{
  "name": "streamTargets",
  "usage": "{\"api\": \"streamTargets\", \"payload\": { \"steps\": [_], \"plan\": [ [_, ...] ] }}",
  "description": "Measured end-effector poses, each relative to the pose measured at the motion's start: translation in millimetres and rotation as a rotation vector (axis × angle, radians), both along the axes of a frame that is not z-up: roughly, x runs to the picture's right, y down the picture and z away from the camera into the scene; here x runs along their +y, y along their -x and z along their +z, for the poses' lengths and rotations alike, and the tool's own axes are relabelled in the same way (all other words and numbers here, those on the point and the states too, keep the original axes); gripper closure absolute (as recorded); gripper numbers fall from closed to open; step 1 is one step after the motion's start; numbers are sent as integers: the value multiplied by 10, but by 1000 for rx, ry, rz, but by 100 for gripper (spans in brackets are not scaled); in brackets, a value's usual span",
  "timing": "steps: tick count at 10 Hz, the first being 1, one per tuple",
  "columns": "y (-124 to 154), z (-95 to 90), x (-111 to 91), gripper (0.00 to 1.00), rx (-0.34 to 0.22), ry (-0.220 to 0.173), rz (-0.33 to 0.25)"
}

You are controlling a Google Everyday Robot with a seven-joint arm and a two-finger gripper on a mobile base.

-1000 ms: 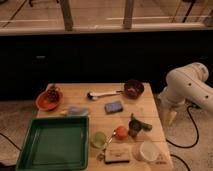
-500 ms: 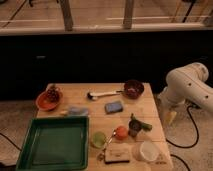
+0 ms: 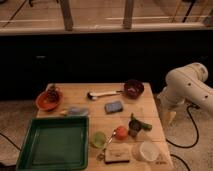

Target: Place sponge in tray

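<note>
Wooden table [image 3: 75, 92] before a dark wall, green tray [image 3: 52, 147] at its near left corner. The blue sponge [image 3: 114, 106] lies mid-table, beyond and outside the tray. The gripper [image 3: 170, 117] hangs off the table's right edge; whether parted or closed cannot be told.

- Table [image 3: 75, 96]: pale wood, matt.
- Tray [image 3: 52, 145], front-left corner: green plastic, smooth, faint sheen.
- Sponge [image 3: 114, 107], mid-table: blue, matt, soft-looking.
- Arm [image 3: 187, 85]: white shell, smooth and glossy; its gripper [image 3: 171, 119] hangs just beyond the right edge.
</note>
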State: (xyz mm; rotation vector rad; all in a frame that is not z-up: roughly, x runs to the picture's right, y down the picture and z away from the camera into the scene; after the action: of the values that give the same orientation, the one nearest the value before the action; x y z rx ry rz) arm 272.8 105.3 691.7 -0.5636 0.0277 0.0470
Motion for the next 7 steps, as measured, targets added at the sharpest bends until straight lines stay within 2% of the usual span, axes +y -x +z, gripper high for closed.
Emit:
{"api": "streamTargets", "payload": {
  "steps": [1, 3, 5, 7],
  "plan": [
    [191, 79, -45, 20, -17, -4, -7],
    [353, 163, -80, 20, -34, -10, -15],
    [383, 217, -98, 20, -47, -17, -24],
    [577, 313, -164, 20, -68, -28, -45]
  ]
}}
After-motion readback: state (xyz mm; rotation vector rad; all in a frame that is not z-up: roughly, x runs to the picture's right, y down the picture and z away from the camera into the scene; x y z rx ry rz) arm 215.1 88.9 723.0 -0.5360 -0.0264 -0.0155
